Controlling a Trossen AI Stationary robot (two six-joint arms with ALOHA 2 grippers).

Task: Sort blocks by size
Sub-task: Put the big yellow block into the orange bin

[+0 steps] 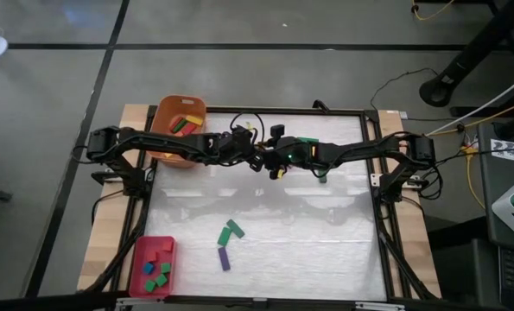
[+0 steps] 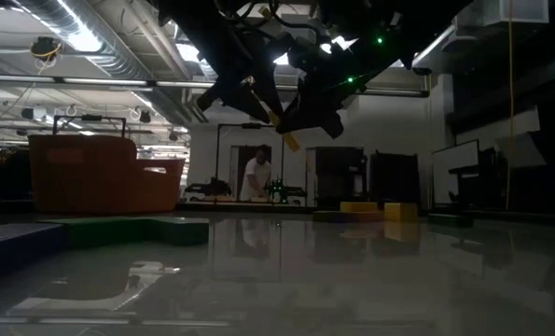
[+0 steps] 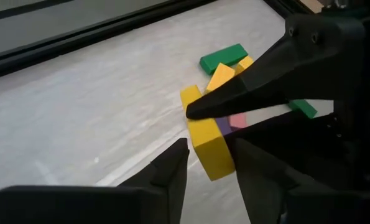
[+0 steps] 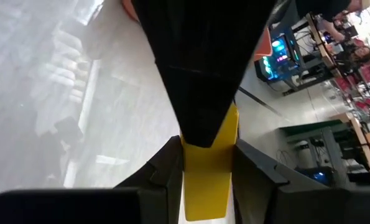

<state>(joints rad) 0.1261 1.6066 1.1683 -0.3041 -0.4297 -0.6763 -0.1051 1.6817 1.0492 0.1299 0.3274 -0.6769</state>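
Two dark arms are meeting over the white table [image 1: 326, 250], just right of the large orange tub [image 1: 163, 138], the landmark here. The tub is carrying a few longer blocks; the flat red tray [image 1: 141, 259], well below the tub, is carrying small green and blue cubes.

The right gripper [image 4: 206, 155] is pinching a yellow bar [image 3: 209, 146] in the air. The left gripper [image 3: 211, 152] is flanking the same bar with a finger on each side; whether it is gripping cannot be told.

Risks, as a judgement:
- If one gripper is letting go before the other is holding, the bar is likely dropping onto the cluster of loose blocks [image 3: 225, 59] beneath.
- With both clamping and pulling apart, the bar could be twisting out of the grip.

Hard to see:
- The arms are covering the handover from above.
- The low view is showing only dark silhouettes.
- The right gripper is hiding part of the cluster.
- A green pair [image 1: 231, 231] and a purple bar [image 1: 224, 257] are lying far below and right of the tub.
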